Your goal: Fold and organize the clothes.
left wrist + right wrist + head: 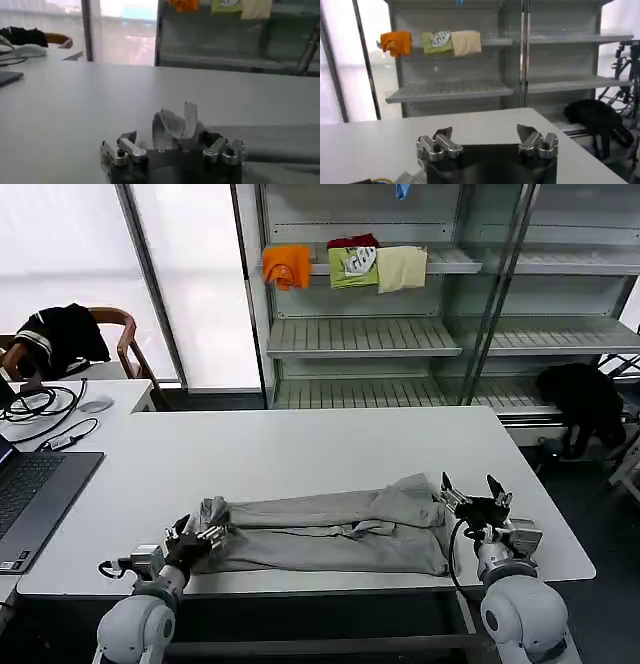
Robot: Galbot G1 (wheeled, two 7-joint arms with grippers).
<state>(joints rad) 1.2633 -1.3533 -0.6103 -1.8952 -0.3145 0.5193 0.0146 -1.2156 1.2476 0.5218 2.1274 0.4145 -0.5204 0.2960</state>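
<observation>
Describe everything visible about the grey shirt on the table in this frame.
The grey shirt is soft, cotton-looking cloth folded into a long, wrinkled band lying flat near the white table's front edge. The left gripper is open around its bunched left end; the open right gripper sits at its right end.

Bright daylight from windows (70,254) at far left, overexposed white. Bench (300,449) evenly lit, shadows soft. Left wrist view hazy and soft throughout; far shelves (235,55) blurred there.
</observation>
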